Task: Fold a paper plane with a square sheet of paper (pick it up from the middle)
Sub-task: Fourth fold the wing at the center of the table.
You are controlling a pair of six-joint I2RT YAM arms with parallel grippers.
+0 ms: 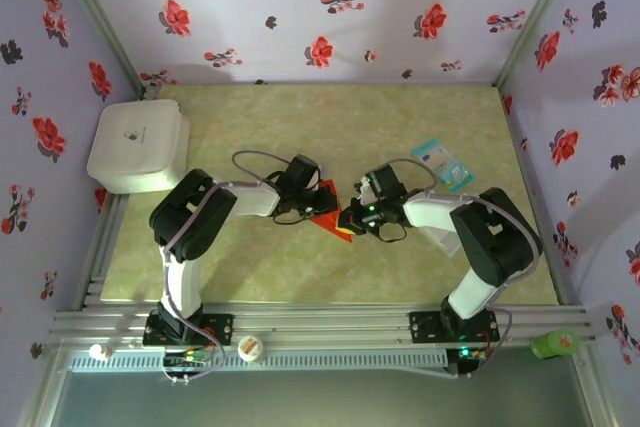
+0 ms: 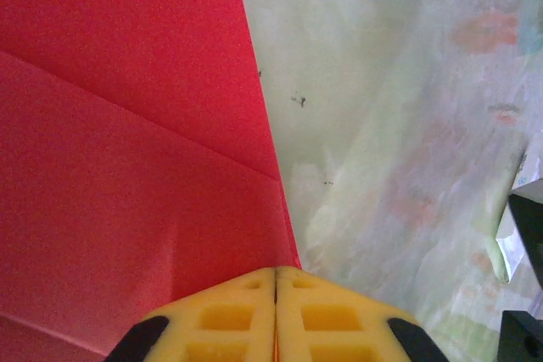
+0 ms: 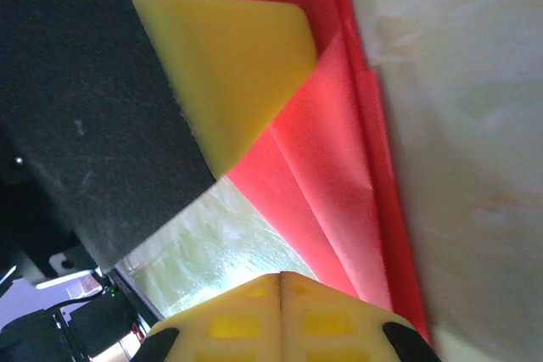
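Paper first: thin bright red paper sheet (image 2: 127, 167), creased & partly folded w/ layers overlapping, lies about the middle of the pale green counter (image 1: 300, 107), slightly nearer the near edge, between both arms. Left end effector (image 2: 276, 287) is closed. The red edge runs straight into the seam of its yellow tips, so we read that as a pinch on the red paper sheet, prob. to anchor one side. Right end effector (image 3: 282, 286) is closed too, tips just beside the folded layers; we can't tell whether it nips any paper or only presses. In the right wrist view the left's yellow pad lies flat over the fold, which fits holding a flap down while the other arm sets the crease. We judge the task mid-fold, no dart shape yet. Small light-blue-and-white packet (image 1: 443, 164) sits well apart toward the right edge, and a white rounded plastic box (image 1: 138, 144) is at the far left corner; neither is in the way.
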